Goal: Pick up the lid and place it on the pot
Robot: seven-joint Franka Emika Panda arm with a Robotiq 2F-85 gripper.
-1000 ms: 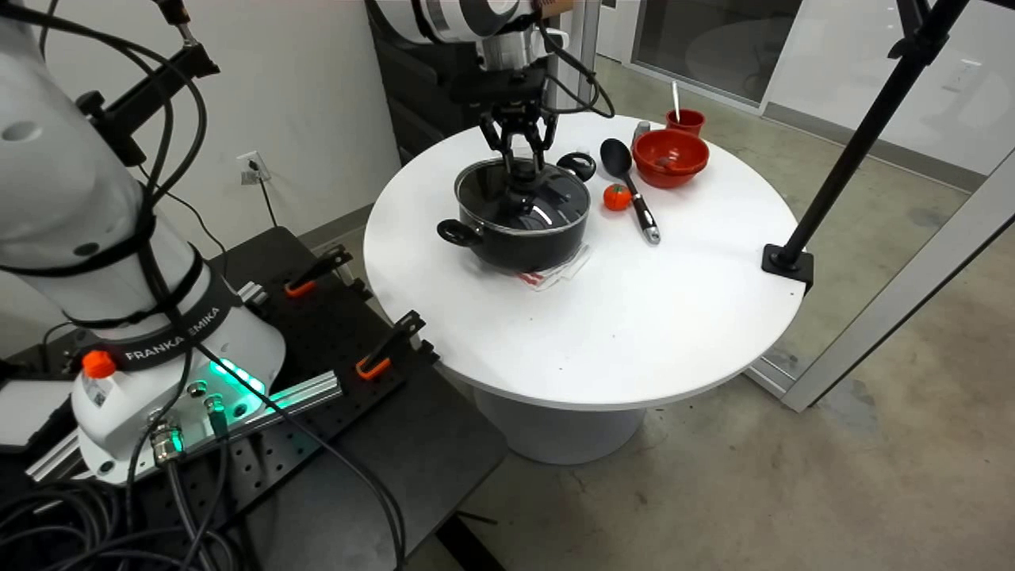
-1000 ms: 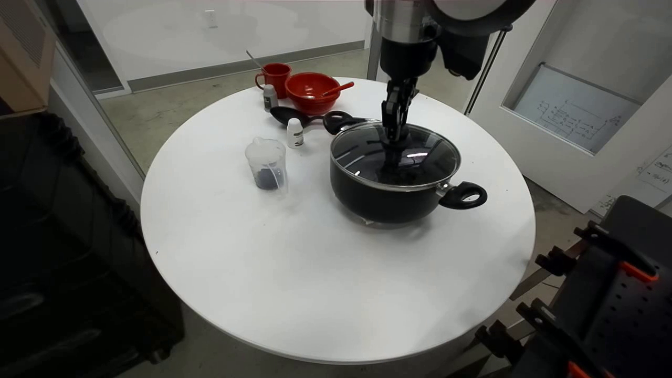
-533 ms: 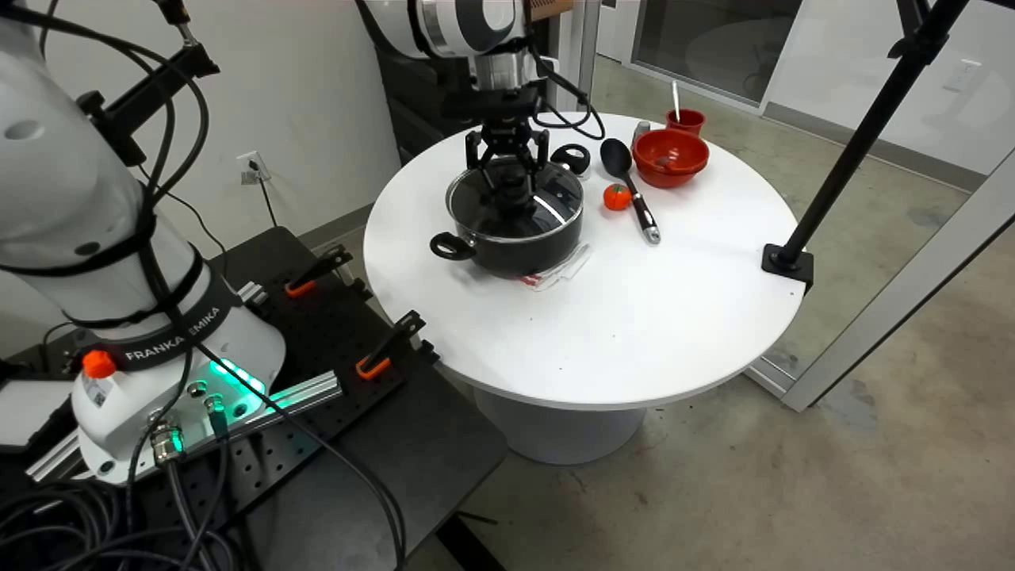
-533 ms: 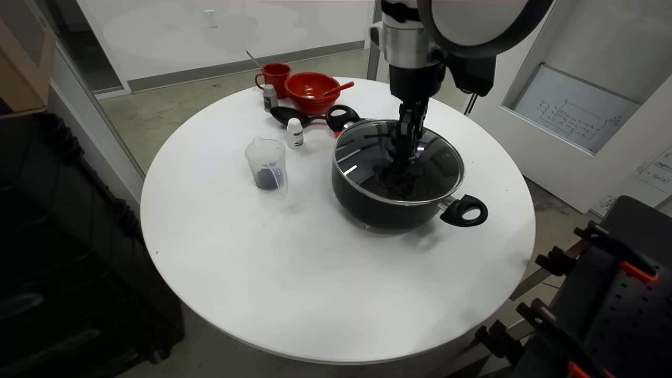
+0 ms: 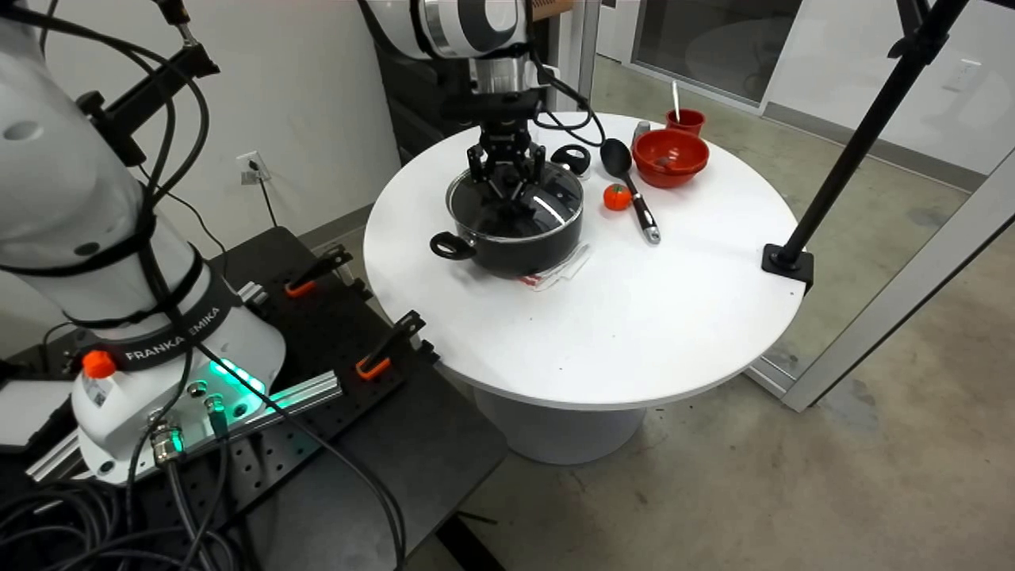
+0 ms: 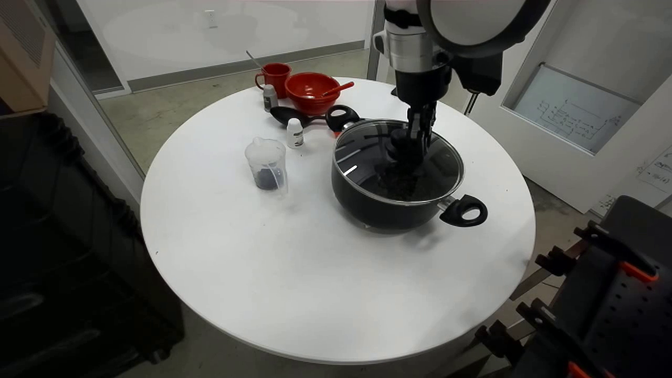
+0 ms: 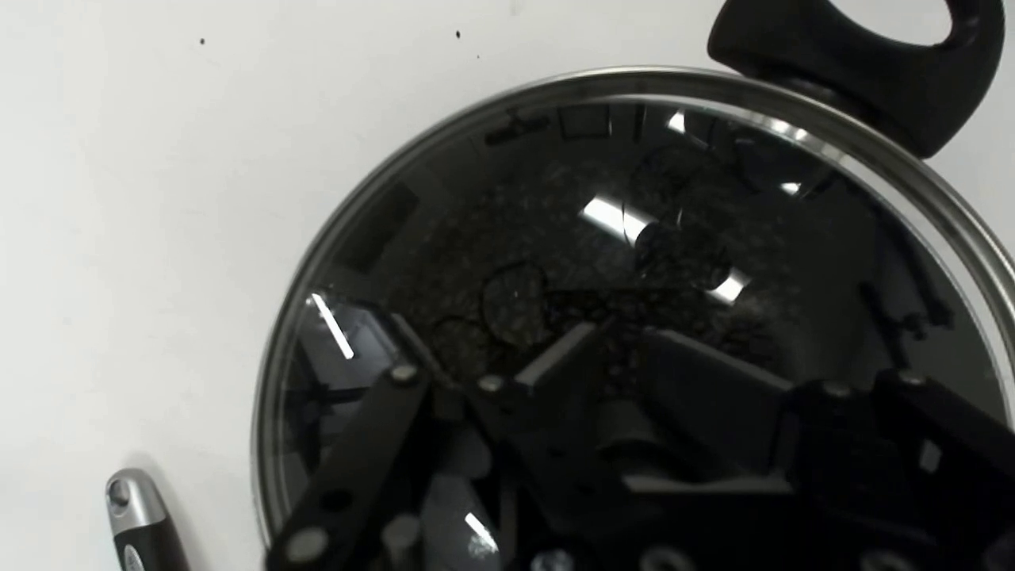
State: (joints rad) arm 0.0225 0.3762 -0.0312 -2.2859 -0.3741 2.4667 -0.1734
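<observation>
Black slim fingers (image 6: 420, 128) at the centre of it all, tips drawn close; whether they meet or pinch anything, I can't tell from where I stand. They belong to the two-fingered gripper (image 5: 511, 196), pointing down right by the round black knob (image 6: 397, 144) of the clear glass lid (image 6: 388, 170) with its thin metal rim. And the lid lies on the deep round black pot (image 6: 378, 214)! Out from under the pot pokes a white, red-printed sheet (image 5: 569, 270). Near the pot, a small orange-red tomato (image 5: 617, 197), just beside the long black spoon (image 5: 641, 210). On to the glossy red bowl (image 6: 312, 108), a red-handled utensil (image 6: 338, 88) resting in it, the red mug (image 6: 275, 79) close by. Over in an exterior view, a small white bottle (image 6: 294, 139) near a clear plastic pitcher (image 6: 262, 152), all on the round white table (image 6: 315, 294).
</observation>
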